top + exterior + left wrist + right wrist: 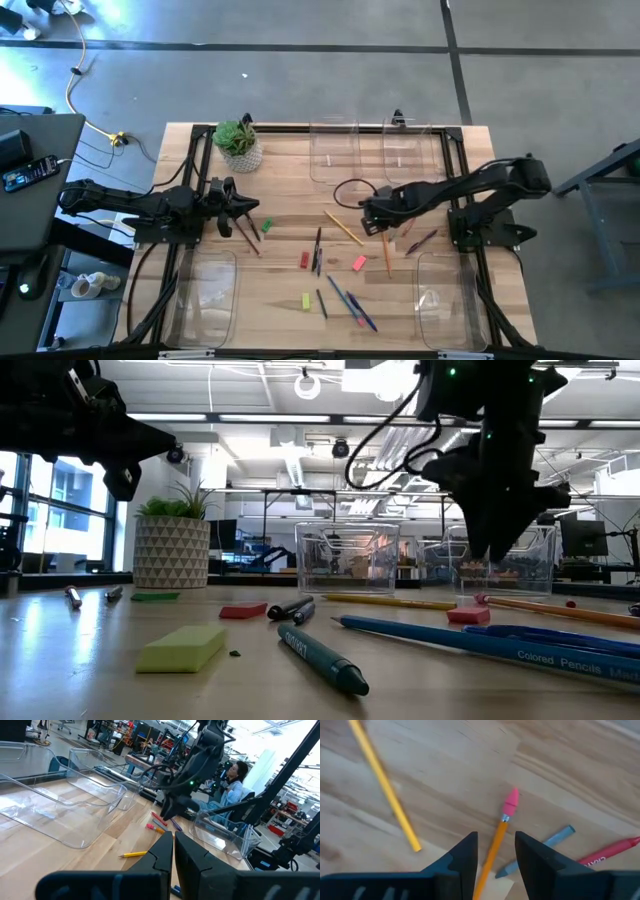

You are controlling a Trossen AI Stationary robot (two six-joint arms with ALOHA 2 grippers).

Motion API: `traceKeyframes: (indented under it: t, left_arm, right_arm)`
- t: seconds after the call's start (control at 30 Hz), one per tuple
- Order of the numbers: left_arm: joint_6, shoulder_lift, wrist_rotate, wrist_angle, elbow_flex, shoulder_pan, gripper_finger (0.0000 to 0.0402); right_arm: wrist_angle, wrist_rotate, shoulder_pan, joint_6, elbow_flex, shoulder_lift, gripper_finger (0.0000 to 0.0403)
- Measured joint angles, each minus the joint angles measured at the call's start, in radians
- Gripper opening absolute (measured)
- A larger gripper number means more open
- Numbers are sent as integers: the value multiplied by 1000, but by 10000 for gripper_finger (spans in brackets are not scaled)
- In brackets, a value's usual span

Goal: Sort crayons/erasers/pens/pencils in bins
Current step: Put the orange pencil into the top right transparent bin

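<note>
Wooden surface [290, 300], sorting underway, workshop room behind.
High: four clear bins [333, 150], two at the back, two at front corners; erasers [359, 264], pencils [343, 227] mid-surface. Low: potted plant [171, 538]. Left gripper [173, 851] clenched, empty. Right gripper [495, 855] released, straddling an orange pencil [496, 842].

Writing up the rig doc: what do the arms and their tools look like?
Both arms are matte black, jointed, with black cables looping along them. The left tool and the right tool each end in two flat, black, wedge-shaped fingers. A small green light glows on the right arm. No markings are legible.
</note>
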Motion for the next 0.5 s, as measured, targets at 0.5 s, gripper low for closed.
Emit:
traceKeyframes:
  t: [0.5]
  left_arm:
    - [0,0,0,0,0,0,8]
  right_arm:
    - [40,-1,0,49,0,130,123]
